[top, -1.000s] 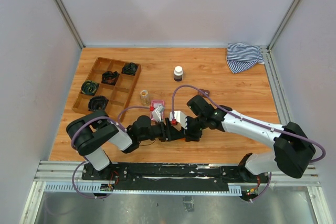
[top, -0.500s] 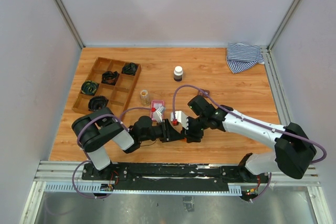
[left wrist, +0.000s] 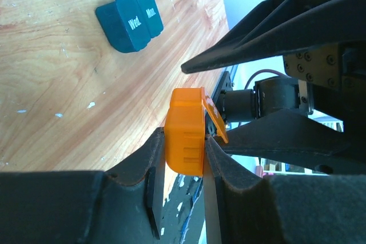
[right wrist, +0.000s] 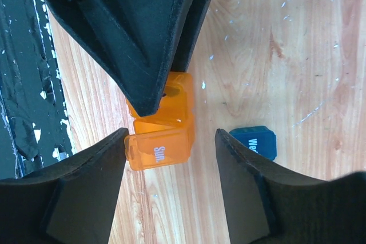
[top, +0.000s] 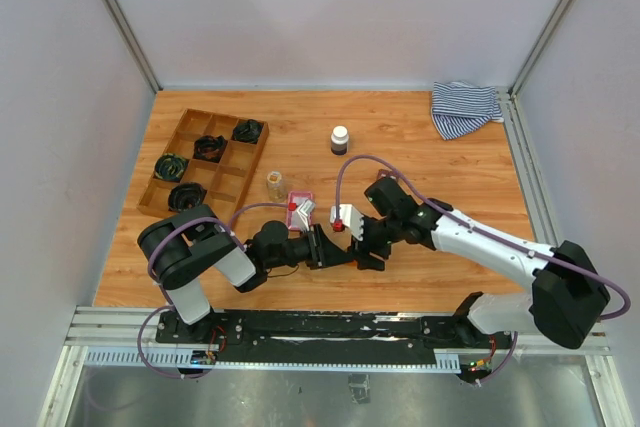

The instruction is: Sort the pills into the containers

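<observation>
My left gripper (left wrist: 184, 141) is shut on an orange pill case (left wrist: 184, 135) and holds it just above the table, with its "Sun." lid (right wrist: 157, 150) hinged open. My right gripper (right wrist: 171, 141) is open and its fingers straddle that case (right wrist: 171, 104) without touching it. A teal case (left wrist: 130, 18) marked "Wed." and "Mon." lies shut on the wood nearby, and it also shows in the right wrist view (right wrist: 254, 141). In the top view the two grippers meet near the front middle, left (top: 325, 245) and right (top: 362, 239). A pink case (top: 300, 204) lies just behind them. No loose pills show.
A brown bottle (top: 340, 139) with a white cap stands mid-table. A small glass vial (top: 274, 184) stands by the pink case. A wooden compartment tray (top: 225, 179) with black coils is at the left. A striped cloth (top: 465, 107) lies at the back right.
My right gripper has opened wider. My left arm's elbow rose a little at first, and its gripper has shut on the orange case.
</observation>
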Robot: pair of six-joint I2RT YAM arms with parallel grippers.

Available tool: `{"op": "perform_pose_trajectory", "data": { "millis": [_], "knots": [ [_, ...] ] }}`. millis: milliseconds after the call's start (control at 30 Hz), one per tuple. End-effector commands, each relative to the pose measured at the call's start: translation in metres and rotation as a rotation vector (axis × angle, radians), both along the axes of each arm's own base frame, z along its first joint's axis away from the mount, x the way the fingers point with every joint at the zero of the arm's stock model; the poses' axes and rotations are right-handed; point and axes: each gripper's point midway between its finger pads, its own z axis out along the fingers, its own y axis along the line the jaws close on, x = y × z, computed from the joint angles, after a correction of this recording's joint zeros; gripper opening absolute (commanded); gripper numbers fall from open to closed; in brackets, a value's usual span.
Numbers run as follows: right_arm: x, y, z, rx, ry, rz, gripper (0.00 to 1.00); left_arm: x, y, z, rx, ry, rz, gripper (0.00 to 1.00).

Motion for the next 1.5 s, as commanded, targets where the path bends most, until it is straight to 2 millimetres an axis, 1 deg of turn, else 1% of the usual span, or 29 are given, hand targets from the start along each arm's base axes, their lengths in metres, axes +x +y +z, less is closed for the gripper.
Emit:
{"op": "perform_pose_trajectory", "data": {
  "millis": [0, 133, 233, 533, 633, 833, 967, 1133, 1233, 1467],
  "knots": [
    [0.027, -0.003, 0.024, 0.04, -0.093, -0.074, 0.64, -0.011, -0.003, 0.011, -0.042, -0.024, -0.052, 0.0],
    [0.031, -0.007, 0.033, 0.073, -0.1, -0.1, 0.64, -0.011, -0.002, 0.01, -0.029, -0.027, -0.052, 0.0],
    [0.034, -0.01, 0.036, 0.084, -0.103, -0.121, 0.64, -0.011, -0.002, 0.01, -0.023, -0.032, -0.055, 0.0],
    [0.047, -0.02, 0.037, 0.067, -0.133, -0.187, 0.62, -0.017, -0.002, 0.016, -0.028, -0.059, -0.089, 0.0],
    [0.049, -0.02, 0.037, 0.066, -0.131, -0.199, 0.61, -0.019, -0.002, 0.016, -0.026, -0.065, -0.103, 0.0],
    [0.046, -0.018, 0.047, 0.115, -0.113, -0.202, 0.62, -0.019, -0.001, 0.011, 0.006, -0.067, -0.107, 0.0],
    [0.051, -0.023, 0.042, 0.091, -0.119, -0.223, 0.61, -0.019, 0.0, 0.013, 0.01, -0.078, -0.109, 0.0],
    [0.053, -0.024, 0.033, 0.065, -0.102, -0.227, 0.6, -0.021, -0.001, 0.018, -0.001, -0.093, -0.125, 0.0],
    [0.051, -0.023, 0.028, 0.058, -0.082, -0.223, 0.57, -0.022, -0.002, 0.019, -0.004, -0.1, -0.134, 0.0],
    [0.04, -0.013, 0.015, 0.043, -0.037, -0.169, 0.55, -0.022, -0.003, 0.023, -0.01, -0.123, -0.142, 0.0]
  ]
}}
